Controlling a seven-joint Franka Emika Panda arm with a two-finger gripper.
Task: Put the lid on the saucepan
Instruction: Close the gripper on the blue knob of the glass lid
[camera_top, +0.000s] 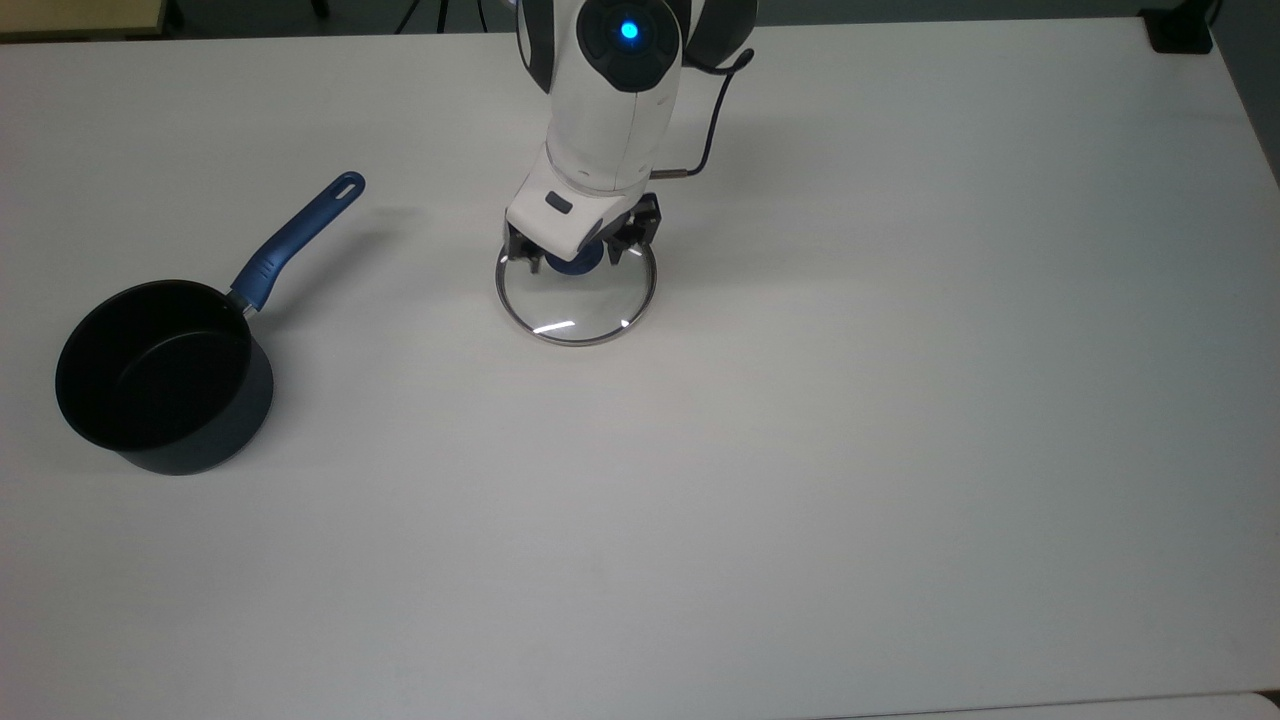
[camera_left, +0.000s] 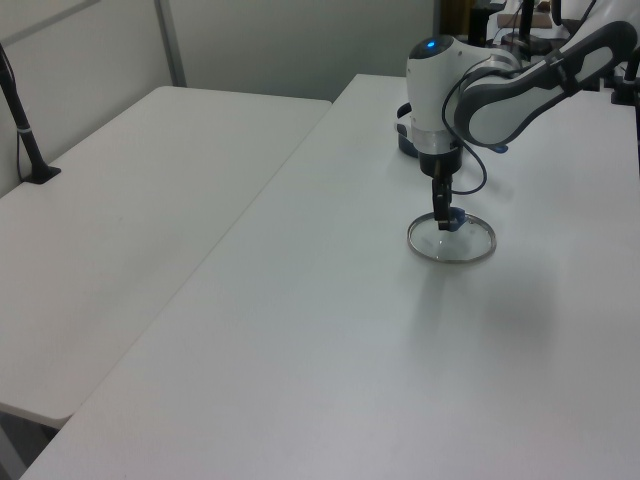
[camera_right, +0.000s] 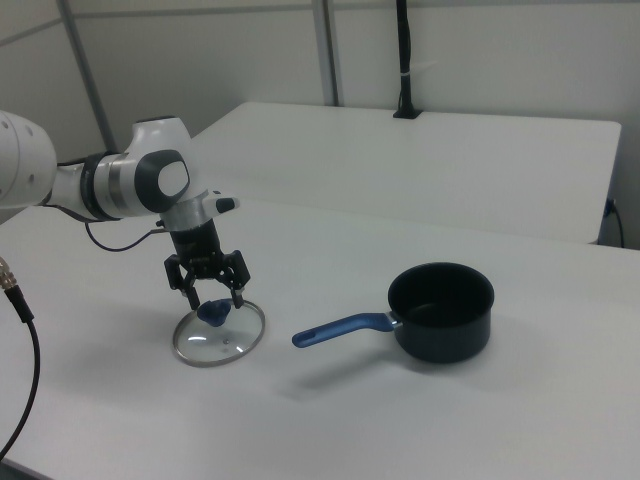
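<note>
The gripper (camera_right: 214, 298) is seen spread wide, fingers straddling the lid's blue knob (camera_right: 212, 313) without pinching it. The lid (camera_right: 218, 337) is lying flat on the white table (camera_right: 420, 420). The saucepan (camera_right: 441, 310) is parked well off to the right view's right, handle pointed toward the lid.

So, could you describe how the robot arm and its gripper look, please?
The arm has glossy white shells with dark grey joint sections. A round blue light glows on its wrist segment. A thin black cable loops beside the wrist. The gripper has a black body and two short black fingers.
</note>
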